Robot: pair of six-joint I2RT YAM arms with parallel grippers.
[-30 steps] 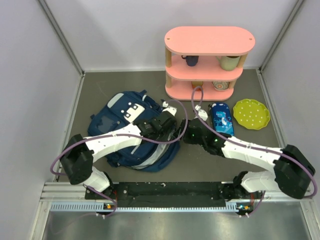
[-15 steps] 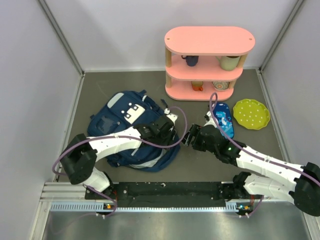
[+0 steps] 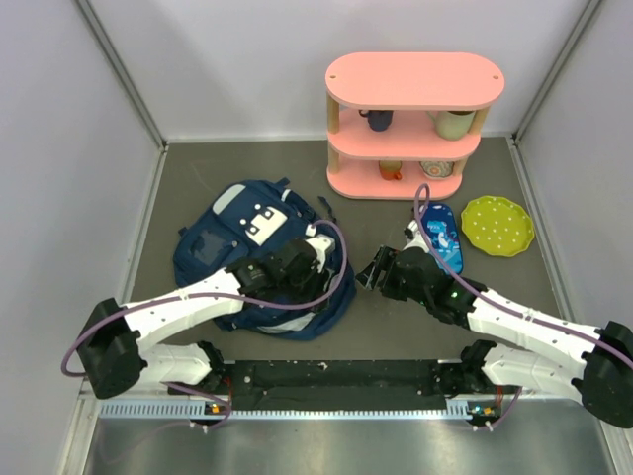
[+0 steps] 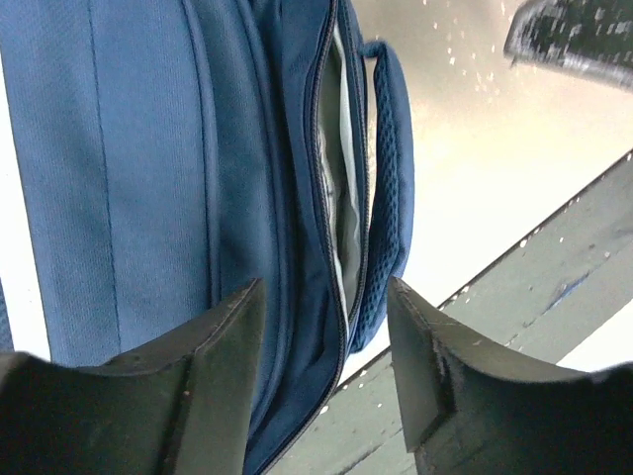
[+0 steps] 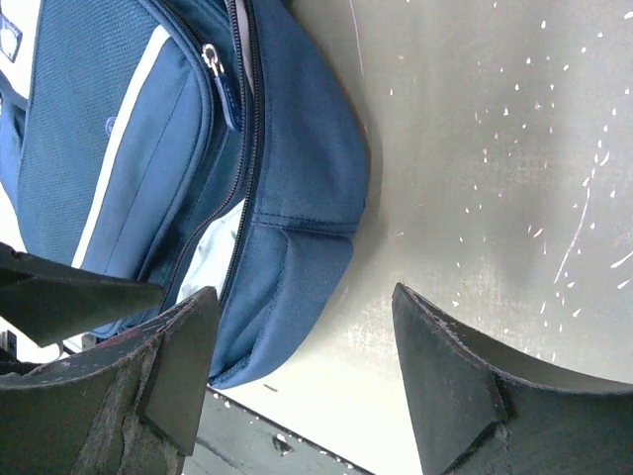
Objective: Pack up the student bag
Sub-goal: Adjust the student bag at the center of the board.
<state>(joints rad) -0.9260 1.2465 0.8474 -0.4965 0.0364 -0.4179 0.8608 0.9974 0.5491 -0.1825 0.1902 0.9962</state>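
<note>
Both arms sit at the student bag (image 3: 259,262), which lies flat. It is right under the left gripper (image 3: 315,247) and just left of the right gripper (image 3: 368,275). Both grippers are released with jaws apart, nothing pinched. In the left wrist view, the zip opening (image 4: 336,198) runs ahead between the jaws as a narrow slit showing grey lining. Best move is probably for the left to pinch one lip of that slit and lift it to widen the mouth, gripping cloth only, not the zipper teeth. The right can then fetch the pencil case (image 3: 438,236), beyond it and to its right. The table (image 3: 396,327) is grey, matte and white-flecked. White walls enclose three sides, and the pink shelf (image 3: 413,124) and green plate (image 3: 497,226) lie farther beyond the right gripper.
</note>
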